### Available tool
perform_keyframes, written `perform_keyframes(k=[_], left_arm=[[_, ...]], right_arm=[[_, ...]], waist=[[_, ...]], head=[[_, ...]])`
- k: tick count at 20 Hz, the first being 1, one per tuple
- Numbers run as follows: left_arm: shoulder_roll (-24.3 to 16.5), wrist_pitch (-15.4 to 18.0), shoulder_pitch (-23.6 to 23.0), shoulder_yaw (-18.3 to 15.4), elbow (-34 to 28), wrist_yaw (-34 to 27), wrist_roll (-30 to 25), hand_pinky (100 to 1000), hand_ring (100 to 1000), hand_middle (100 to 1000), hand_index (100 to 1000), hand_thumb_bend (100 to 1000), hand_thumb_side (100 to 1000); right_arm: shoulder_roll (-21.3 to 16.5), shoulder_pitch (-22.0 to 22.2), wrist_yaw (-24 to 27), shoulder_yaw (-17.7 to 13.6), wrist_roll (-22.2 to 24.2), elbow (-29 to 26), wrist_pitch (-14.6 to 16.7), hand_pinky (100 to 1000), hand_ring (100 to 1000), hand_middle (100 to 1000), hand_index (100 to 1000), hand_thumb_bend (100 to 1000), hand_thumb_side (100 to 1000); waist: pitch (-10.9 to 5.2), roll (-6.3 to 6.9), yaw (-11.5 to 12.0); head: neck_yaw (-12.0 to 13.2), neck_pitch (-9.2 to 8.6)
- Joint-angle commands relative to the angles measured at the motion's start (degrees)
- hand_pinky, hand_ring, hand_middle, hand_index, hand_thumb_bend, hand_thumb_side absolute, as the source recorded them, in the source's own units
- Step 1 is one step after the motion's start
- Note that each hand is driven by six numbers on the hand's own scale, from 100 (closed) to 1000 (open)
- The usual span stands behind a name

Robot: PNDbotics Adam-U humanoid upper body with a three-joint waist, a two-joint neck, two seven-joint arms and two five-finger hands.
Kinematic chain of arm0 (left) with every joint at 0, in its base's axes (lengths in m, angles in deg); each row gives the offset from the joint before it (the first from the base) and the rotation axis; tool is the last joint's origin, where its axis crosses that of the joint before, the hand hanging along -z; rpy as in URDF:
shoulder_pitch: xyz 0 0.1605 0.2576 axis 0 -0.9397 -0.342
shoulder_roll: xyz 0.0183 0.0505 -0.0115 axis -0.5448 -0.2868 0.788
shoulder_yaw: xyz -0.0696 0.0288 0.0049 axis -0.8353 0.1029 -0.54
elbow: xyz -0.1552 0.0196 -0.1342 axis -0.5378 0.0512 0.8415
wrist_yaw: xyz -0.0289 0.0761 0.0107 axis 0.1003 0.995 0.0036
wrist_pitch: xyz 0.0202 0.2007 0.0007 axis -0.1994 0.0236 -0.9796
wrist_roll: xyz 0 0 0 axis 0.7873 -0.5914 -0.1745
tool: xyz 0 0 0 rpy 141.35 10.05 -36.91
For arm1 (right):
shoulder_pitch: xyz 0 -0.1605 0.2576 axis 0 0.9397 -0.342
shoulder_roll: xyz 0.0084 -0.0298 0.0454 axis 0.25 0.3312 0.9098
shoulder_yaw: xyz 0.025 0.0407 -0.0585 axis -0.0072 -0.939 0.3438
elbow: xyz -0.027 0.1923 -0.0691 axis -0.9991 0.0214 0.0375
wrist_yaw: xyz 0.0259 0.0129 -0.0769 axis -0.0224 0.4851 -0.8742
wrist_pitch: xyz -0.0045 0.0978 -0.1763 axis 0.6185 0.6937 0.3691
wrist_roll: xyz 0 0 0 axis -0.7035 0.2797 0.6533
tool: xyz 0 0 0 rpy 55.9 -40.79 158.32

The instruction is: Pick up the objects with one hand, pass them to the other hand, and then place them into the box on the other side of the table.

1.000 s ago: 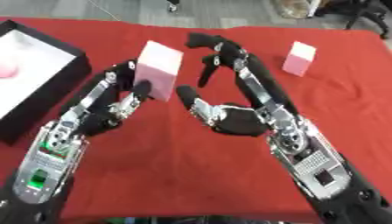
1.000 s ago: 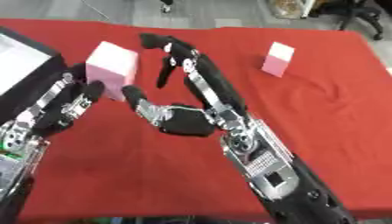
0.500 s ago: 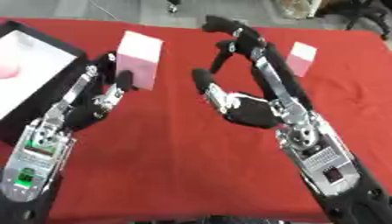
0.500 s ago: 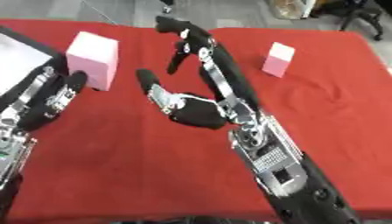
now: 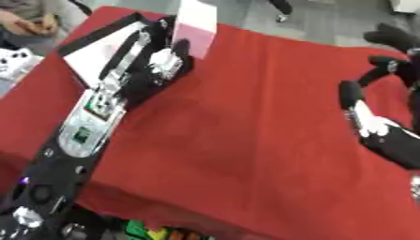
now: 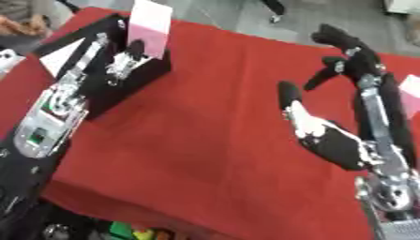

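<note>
**Q:** Left hand [image 5: 164,63] — what's it got?

**A:** Fingers curled round the pink block [image 5: 194,28], thumb on the near face. Block's upright, pale at the top, deeper pink lower down, held up off the cloth. It sits right at the far right edge of the box [image 5: 107,35], over the box's dark side wall.

**Q:** Box itself?

**A:** Black walls, white inside, at the table's left far corner, lying askew in view. Can't tell what's in it from here.

**Q:** Is the block inside the box or just beside it?

**A:** Can't say for sure. In the right eye view its bottom overlaps the box's black wall, so it's at the rim, above it — no clearer than that.

**Q:** Right hand [image 6: 328,136]?

**A:** Open, holding nothing. Palm faces left toward the block, thumb sticking up, fingers spread and bent at the tips near the table's far right. Well apart from the left hand, w/ bare red tablecloth [image 5: 254,122] between them.

**Q:** Anything else out there?

**A:** Second pink block [image 6: 409,93] at the right edge of the right eye view, just behind the right forearm, mostly cut off by the frame. Resting on the cloth as far as I can see.

**Q:** Left arm?

**A:** Runs from the lower left corner diagonally up to the box, black w/ silver parts, green bit on the forearm.
</note>
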Motion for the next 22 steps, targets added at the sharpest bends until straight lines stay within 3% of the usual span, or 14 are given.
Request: perform_keyframes(k=[1, 6, 10, 15, 16, 17, 20, 22], left_arm=[[-5.22, 0.39, 0.0, -2.91, 0.81, 2.08, 3.61, 681, 705, 434, 270, 100, 596], [-10.51, -0.15, 0.11, -5.32, 8.45, 6.7, 7.7, 688, 698, 434, 270, 100, 574], [-14.05, -3.37, 1.35, -5.88, 15.92, 14.35, 10.34, 694, 685, 437, 282, 100, 503], [-17.33, -7.01, 4.09, -4.96, 23.37, 24.97, 11.71, 710, 681, 457, 375, 100, 361], [-17.67, -7.48, 4.68, -4.78, 24.65, 26.74, 11.79, 718, 688, 468, 456, 100, 352], [-17.92, -7.9, 5.27, -4.59, 25.94, 28.33, 11.8, 726, 702, 486, 486, 100, 375], [-18.2, -8.48, 6.6, -4.04, 28.75, 32.02, 11.12, 769, 771, 663, 741, 100, 591], [-18.29, -8.88, 7.09, -3.96, 29.58, 33.98, 10.57, 784, 791, 709, 836, 100, 665]], right_arm=[[-0.69, -0.21, -0.21, 0.23, 0.52, -1.21, -0.11, 807, 486, 820, 925, 295, 608], [-0.71, 0.33, -0.04, 0.53, 1.14, -1.21, -0.22, 806, 479, 819, 925, 285, 614], [-0.64, 0.62, 0.1, 0.78, 1.67, -1.21, -0.41, 805, 474, 817, 925, 278, 621], [-0.46, 0.8, 0.22, 0.98, 2.04, -1.21, -0.44, 804, 471, 816, 924, 273, 628], [-0.43, 0.82, 0.24, 1.0, 2.1, -1.21, -0.45, 804, 470, 816, 924, 272, 630], [-0.4, 0.84, 0.25, 1.04, 2.15, -1.21, -0.47, 804, 470, 816, 924, 272, 631], [-0.36, 0.82, 0.31, 1.11, 2.24, -1.21, -0.47, 803, 469, 816, 924, 268, 636], [-0.36, 0.8, 0.34, 1.13, 2.27, -1.21, -0.47, 803, 469, 816, 924, 256, 642]], waist=[[-1.28, 0.32, -0.17], [-1.69, 0.28, -0.6], [-1.84, 0.24, -0.94], [-1.88, 0.13, -1.58], [-1.88, 0.13, -1.69], [-1.87, 0.13, -1.82], [-1.82, 0.2, -2.08], [-1.8, 0.28, -2.2]], head=[[4.13, -0.16], [4.48, -0.16], [3.36, -0.16], [2.26, -0.16], [2.13, -0.16], [1.98, -0.16], [1.55, -0.16], [1.08, -0.16]])
